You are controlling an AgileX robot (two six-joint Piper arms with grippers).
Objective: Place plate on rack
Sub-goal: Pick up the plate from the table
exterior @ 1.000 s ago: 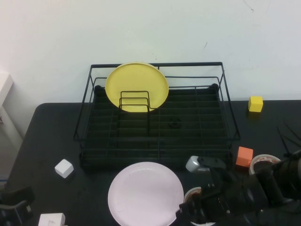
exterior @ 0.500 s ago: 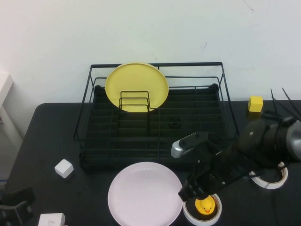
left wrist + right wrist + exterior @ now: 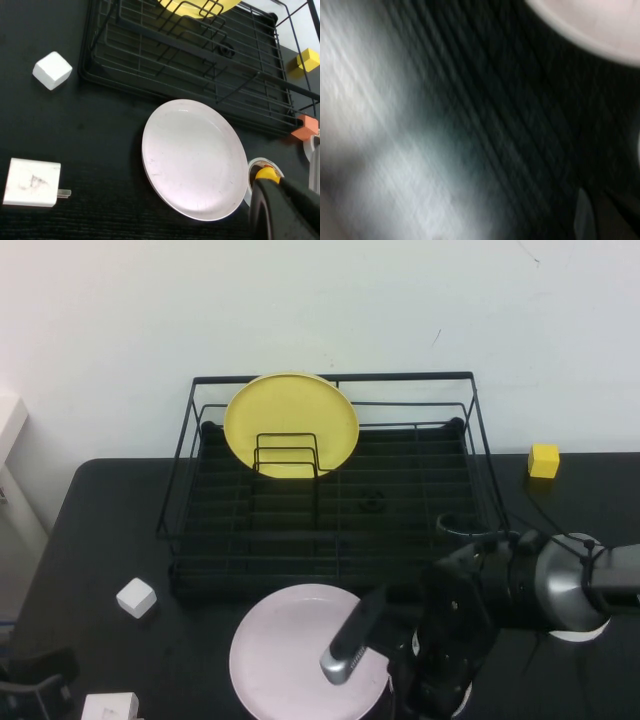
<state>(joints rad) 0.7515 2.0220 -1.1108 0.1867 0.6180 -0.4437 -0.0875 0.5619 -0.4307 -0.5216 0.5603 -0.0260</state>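
Observation:
The pale pink plate (image 3: 295, 655) lies flat on the black table in front of the black wire rack (image 3: 335, 540). It also shows in the left wrist view (image 3: 192, 157), with the rack (image 3: 200, 55) beyond it. My right gripper (image 3: 400, 695) hangs low at the plate's right edge, its arm curled over the table on the right; the right wrist view is blurred and shows only a plate edge (image 3: 590, 20). My left gripper (image 3: 35, 680) sits at the near left corner, away from the plate. Neither gripper holds the plate.
A yellow plate (image 3: 290, 425) stands in the rack's back left. A white cube (image 3: 136, 597) and a white charger (image 3: 108, 707) lie left of the pink plate. A yellow cube (image 3: 543, 460) and an orange cube (image 3: 305, 127) sit to the right. A duck in a tape roll (image 3: 266, 174) touches the plate's right side.
My right arm has turned and shifted a little at the plate's right edge, now covering the duck roll. The plate and my left arm have not moved.

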